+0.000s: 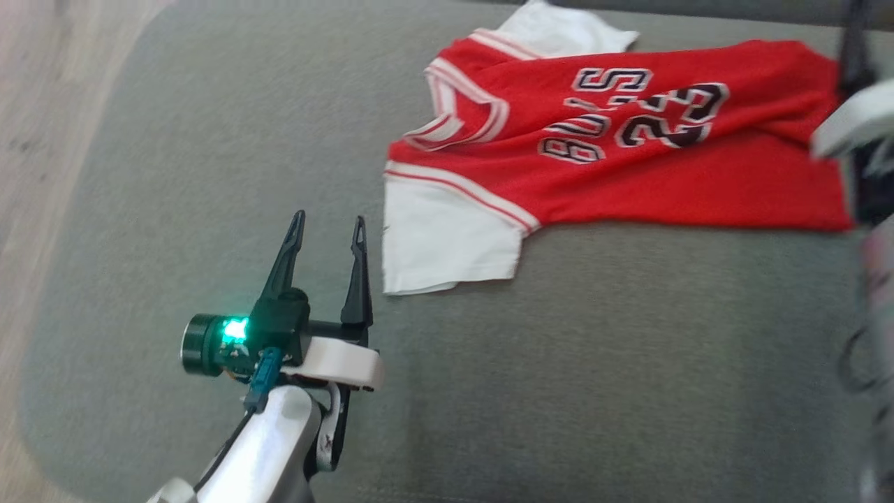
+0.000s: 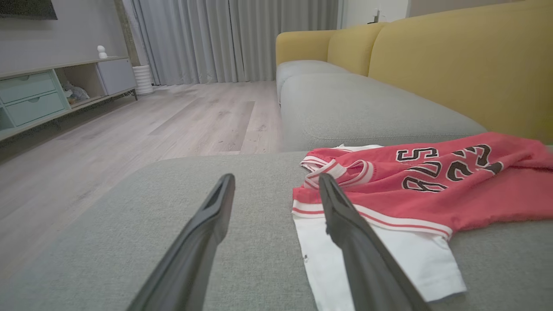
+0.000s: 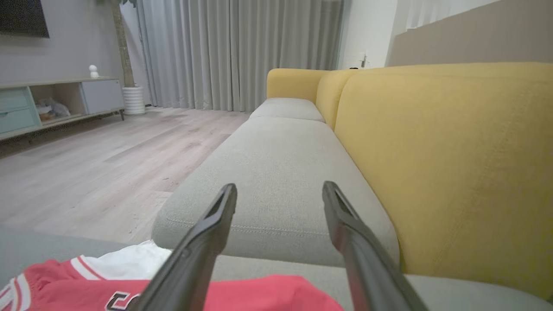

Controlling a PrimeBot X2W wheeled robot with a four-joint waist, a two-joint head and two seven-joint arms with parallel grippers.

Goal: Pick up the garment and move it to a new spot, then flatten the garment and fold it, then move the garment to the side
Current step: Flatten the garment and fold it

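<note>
Two-handed work ahead. Seems the flattening step: holds left end effector (image 1: 329, 221) and right end effector (image 3: 280, 188) spread apart, empty, with jersey (image 1: 628, 175) lying rumpled on sofa (image 1: 559, 349). Calls for pinching edges, tugging smooth.
</note>
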